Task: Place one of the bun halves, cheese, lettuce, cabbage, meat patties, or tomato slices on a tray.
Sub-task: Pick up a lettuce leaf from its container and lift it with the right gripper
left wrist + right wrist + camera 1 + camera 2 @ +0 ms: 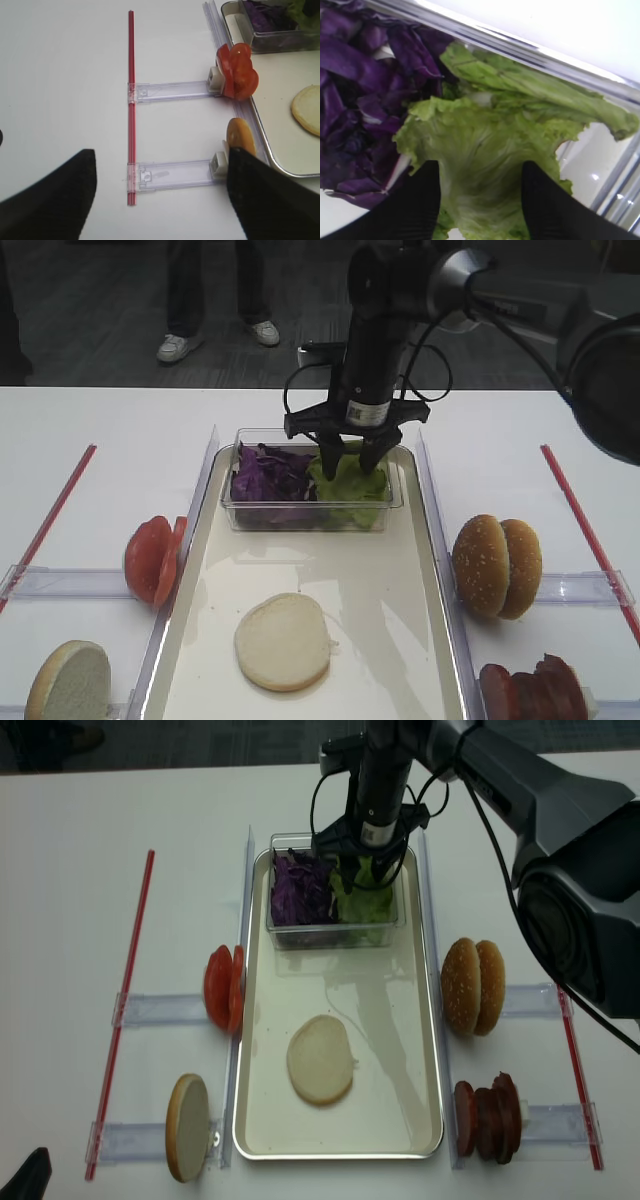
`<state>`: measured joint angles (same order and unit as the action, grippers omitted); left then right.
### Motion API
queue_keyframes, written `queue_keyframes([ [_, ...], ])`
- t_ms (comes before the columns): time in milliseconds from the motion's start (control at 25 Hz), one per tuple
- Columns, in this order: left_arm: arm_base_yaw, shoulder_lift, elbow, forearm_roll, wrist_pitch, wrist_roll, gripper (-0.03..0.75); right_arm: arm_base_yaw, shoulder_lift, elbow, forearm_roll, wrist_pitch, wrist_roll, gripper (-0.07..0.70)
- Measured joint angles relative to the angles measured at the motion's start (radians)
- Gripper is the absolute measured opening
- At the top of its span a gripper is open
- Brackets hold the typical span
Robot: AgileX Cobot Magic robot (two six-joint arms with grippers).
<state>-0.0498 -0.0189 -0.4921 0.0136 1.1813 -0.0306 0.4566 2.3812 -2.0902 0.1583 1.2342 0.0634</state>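
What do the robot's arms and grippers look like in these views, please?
The right arm is glossy black with a silver-grey ring at one joint, and loose black cables loop beside the wrist. The right gripper has a black crossbar, a small white label with a code on its body, and two black fingers. The left gripper shows only two broad matte-black fingers.

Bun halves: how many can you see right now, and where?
4. One bun half lies cut face up on the tray; one stands in the left front holder; two seeded domes stand together right of the tray. None looks hidden.
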Motion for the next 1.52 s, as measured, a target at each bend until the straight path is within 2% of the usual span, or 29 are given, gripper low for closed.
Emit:
queue_keyframes([
  [200, 0.0, 0.0, 0.0, 0.0, 0.0, 0.0, 0.515, 0.0, 0.013, 0.0, 0.0, -0.002, 0.0, 0.401],
  [440, 0.0, 0.0, 0.0, 0.0, 0.0, 0.0, 0.515, 0.0, 0.015, 0.0, -0.005, -0.002, 0.005, 0.319],
  [760, 0.0, 0.0, 0.0, 0.0, 0.0, 0.0, 0.515, 0.0, 0.027, 0.0, -0.006, -0.004, 0.011, 0.3],
  [800, 0.0, 0.0, 0.0, 0.0, 0.0, 0.0, 0.515, 0.0, 0.027, 0.0, -0.006, -0.004, 0.013, 0.288],
  [960, 0.0, 0.0, 0.0, 0.0, 0.0, 0.0, 0.515, 0.0, 0.027, 0.0, -0.006, -0.004, 0.016, 0.152],
  [1080, 0.0, 0.0, 0.0, 0.0, 0.0, 0.0, 0.515, 0.0, 0.027, 0.0, -0.006, -0.004, 0.016, 0.11],
  [1520, 0.0, 0.0, 0.0, 0.0, 0.0, 0.0, 0.513, 0.0, 0.003, 0.0, -0.009, -0.004, 0.018, 0.091],
])
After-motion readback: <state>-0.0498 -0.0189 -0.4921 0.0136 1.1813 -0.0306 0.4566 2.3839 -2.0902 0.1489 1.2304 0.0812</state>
